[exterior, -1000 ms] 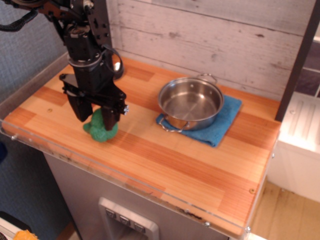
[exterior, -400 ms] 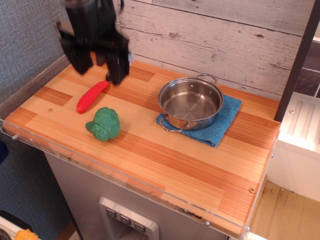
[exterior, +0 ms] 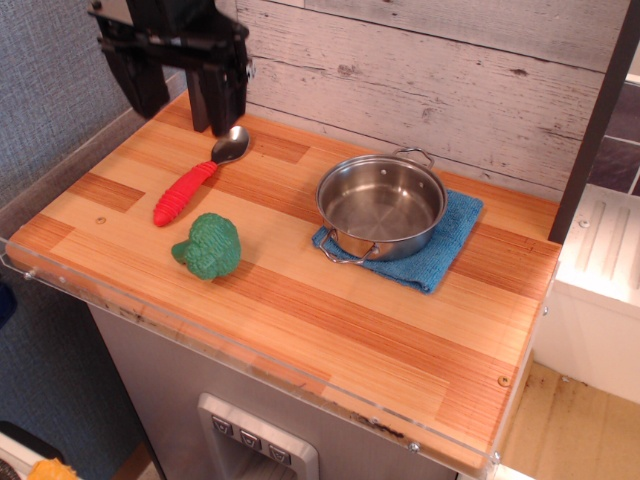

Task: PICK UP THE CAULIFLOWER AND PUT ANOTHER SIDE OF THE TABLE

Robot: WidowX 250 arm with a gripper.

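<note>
The green cauliflower (exterior: 208,246) lies on the wooden table (exterior: 330,320) near the front left, free of any grip. My gripper (exterior: 180,110) hangs high above the cauliflower. Its two black fingers (exterior: 218,98) are spread apart and hold nothing.
A spoon with a red handle (exterior: 187,190) lies just behind the cauliflower, its bowl toward the wall. A steel pot (exterior: 381,204) stands on a blue cloth (exterior: 443,246) at the back middle. A clear acrylic rim (exterior: 250,352) runs along the front edge.
My gripper was down around the cauliflower a second ago. It has risen almost straight up, leaving the cauliflower on the table and uncovering the spoon.
</note>
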